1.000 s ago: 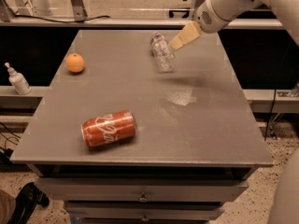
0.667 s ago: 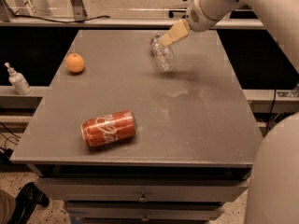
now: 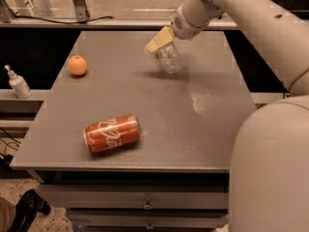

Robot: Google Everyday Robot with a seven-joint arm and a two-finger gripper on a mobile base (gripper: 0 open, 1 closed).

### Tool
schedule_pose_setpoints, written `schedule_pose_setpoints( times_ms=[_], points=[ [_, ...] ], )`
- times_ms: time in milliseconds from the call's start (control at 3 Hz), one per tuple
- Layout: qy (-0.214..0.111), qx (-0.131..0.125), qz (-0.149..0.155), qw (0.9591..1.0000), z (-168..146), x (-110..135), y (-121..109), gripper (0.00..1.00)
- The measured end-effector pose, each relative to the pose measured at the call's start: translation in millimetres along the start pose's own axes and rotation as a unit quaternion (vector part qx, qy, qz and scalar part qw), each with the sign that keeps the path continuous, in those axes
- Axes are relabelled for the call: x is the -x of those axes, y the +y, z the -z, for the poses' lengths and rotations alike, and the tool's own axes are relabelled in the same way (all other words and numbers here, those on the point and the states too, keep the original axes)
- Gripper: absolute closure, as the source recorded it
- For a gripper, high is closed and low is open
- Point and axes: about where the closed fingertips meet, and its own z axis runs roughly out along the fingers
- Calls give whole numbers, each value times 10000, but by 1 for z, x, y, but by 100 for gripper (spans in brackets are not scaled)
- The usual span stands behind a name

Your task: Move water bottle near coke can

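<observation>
The only writing that can be read is the white Coca-Cola script on the red soda can with silver ends [image 3: 112, 133]. The can lies on its side near the front edge of the grey table [image 3: 145, 93], towards the front left corner. Any print on the clear ribbed plastic water bottle [image 3: 170, 59], near the far edge, cannot be made out. The tan-tipped gripper [image 3: 161, 41] hangs just beside the bottle's upper end.

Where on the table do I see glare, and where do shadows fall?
Camera view: a pale glare patch lies on the table, right of centre; a soft shadow lies beside the water bottle, with the gripper at the bottle's upper end.
</observation>
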Motion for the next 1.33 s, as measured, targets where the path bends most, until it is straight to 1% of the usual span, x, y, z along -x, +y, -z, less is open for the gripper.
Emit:
schedule_pose_setpoints(
  times_ms=[333, 667, 1000, 1333],
  points=[
    [135, 69, -48, 9999, -21, -1, 13, 0],
    [261, 68, -54, 9996, -35, -8, 20, 18],
    [271, -12, -32, 9996, -38, -13, 18, 40],
    [260, -141, 49, 9996, -35, -17, 13, 65]
  ],
)
